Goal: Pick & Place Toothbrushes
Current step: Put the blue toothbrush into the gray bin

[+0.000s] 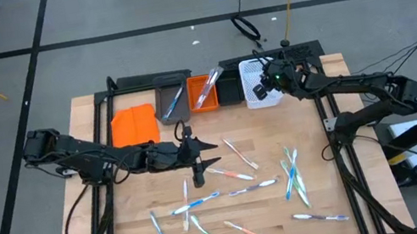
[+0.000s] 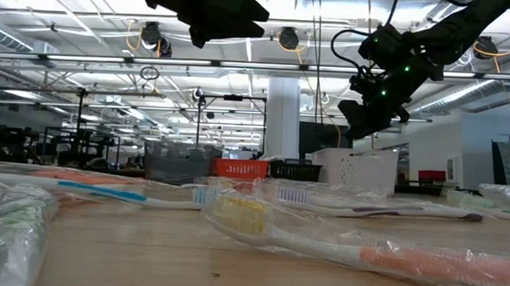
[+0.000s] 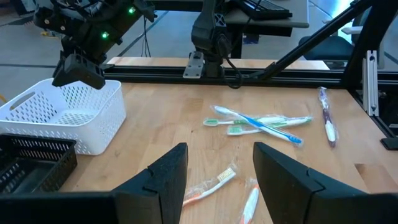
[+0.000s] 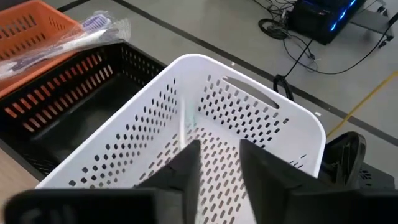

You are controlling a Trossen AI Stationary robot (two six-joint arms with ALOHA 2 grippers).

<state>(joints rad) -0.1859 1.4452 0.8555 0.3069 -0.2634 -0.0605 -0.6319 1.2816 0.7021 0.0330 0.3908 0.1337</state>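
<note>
Several wrapped toothbrushes (image 1: 242,187) lie scattered flat on the wooden table; more rest in the grey bin (image 1: 172,99) and the orange bin (image 1: 205,90). My left gripper (image 1: 202,154) hovers open above the table's middle. In its wrist view the open fingers (image 3: 217,180) stand over an orange-handled toothbrush (image 3: 208,185) without touching it. My right gripper (image 1: 260,87) hangs open over the white mesh bin (image 4: 249,118), fingers (image 4: 219,171) pointing down into it. A pale blurred streak (image 4: 186,124) shows inside that bin; I cannot tell what it is.
Four bins stand in a row at the table's far edge: grey, orange, black (image 1: 229,89), white mesh (image 1: 264,92). An orange flat piece (image 1: 134,126) lies left of them. A blue and green toothbrush cluster (image 3: 261,122) lies toward the table's right side. Black frame rails run along both sides.
</note>
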